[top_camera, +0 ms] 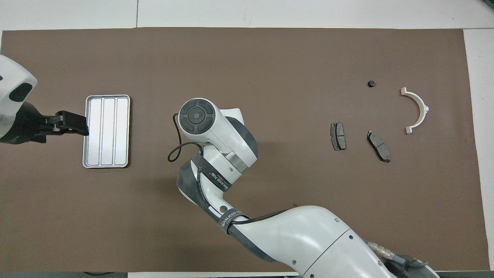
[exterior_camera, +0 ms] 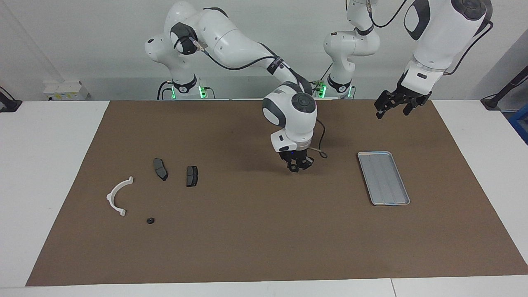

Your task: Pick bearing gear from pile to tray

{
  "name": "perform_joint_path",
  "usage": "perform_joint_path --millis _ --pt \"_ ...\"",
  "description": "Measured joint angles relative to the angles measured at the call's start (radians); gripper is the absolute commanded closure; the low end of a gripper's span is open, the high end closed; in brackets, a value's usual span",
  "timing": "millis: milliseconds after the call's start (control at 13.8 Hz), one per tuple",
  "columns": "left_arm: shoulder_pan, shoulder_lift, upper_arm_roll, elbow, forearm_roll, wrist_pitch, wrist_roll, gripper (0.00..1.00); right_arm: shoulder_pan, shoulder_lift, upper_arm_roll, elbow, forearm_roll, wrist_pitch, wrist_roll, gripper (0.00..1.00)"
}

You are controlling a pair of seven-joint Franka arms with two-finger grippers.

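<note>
Though airborne, right gripper (exterior_camera: 295,166) between tray (exterior_camera: 383,178) and brake pads

My arm shells (exterior_camera: 231,39) are smooth, glossy white plastic, with matt dark grey joint covers (top_camera: 196,115) and black rubbery cables (top_camera: 174,148) running along them. My right gripper (exterior_camera: 298,164) and my left gripper (exterior_camera: 397,105) are matt black, hard-looking parts. The work surface is a matt brown mat (exterior_camera: 264,239), paper-like or felt-like, laid on a smooth white tabletop (exterior_camera: 45,165). The tray (top_camera: 87,133) is bare silver-grey metal with a dull satin sheen and pressed ribs. The half-ring bracket (exterior_camera: 116,197) is matt white plastic. The two brake pads (top_camera: 338,136) look dark grey and rough-faced.
</note>
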Motion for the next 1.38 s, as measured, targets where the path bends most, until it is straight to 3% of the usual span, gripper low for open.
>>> perform_joint_path --millis 289,362,434,507,724,868,1158,1375 --pt "0.000 0.000 0.000 0.000 0.000 0.000 0.000 0.00 0.000 0.030 -0.001 0.000 -0.020 0.023 0.000 1.00" --pt "0.000 0.000 0.000 0.000 0.000 0.000 0.000 0.00 0.001 0.030 -0.001 0.000 -0.022 0.024 0.000 0.94" --pt "0.000 0.000 0.000 0.000 0.000 0.000 0.000 0.00 0.001 0.030 -0.001 0.000 -0.022 0.024 0.000 0.41" --pt "0.000 0.000 0.000 0.000 0.000 0.000 0.000 0.00 0.001 0.030 -0.001 0.000 -0.022 0.023 0.000 0.00" --pt "0.000 0.000 0.000 0.000 0.000 0.000 0.000 0.00 -0.008 0.029 -0.011 0.022 -0.025 -0.055 0.000 0.00" --pt "0.000 0.000 0.000 0.000 0.000 0.000 0.000 0.00 -0.052 0.006 -0.015 0.100 -0.025 -0.176 -0.054 0.00" --pt "-0.016 0.000 -0.010 -0.012 -0.001 0.029 -0.041 0.00 -0.292 -0.159 -0.016 0.162 -0.003 -0.408 -0.573 0.00" --pt "-0.103 0.031 -0.021 -0.047 -0.040 0.122 -0.235 0.00 -0.473 -0.211 -0.016 0.157 0.004 -0.455 -0.887 0.00"
